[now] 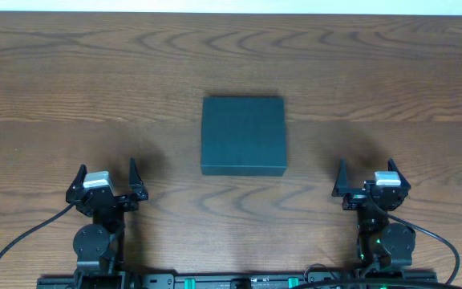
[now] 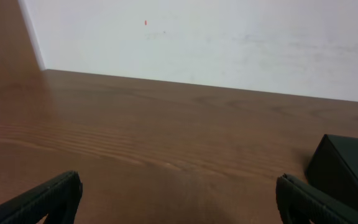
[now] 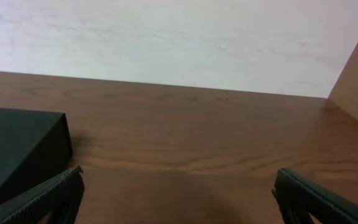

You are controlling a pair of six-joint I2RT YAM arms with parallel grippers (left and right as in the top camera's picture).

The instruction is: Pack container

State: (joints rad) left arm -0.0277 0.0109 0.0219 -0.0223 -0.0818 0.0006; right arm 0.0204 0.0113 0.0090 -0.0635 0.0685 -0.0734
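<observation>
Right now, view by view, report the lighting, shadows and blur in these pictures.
Overhead: even, soft light, no glare; the container is sharp, and faint shadows lie on the table near the left gripper and right gripper. Left wrist: soft focus, fingers blurred at the bottom edge, container cut off at right. Right wrist: the same softness, container cut off at left.

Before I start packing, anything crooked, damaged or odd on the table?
Nothing stands out. The box lies flat, lid shut, square to the table edge, no dents visible. The left pincer and right pincer are open, clear of it.
</observation>
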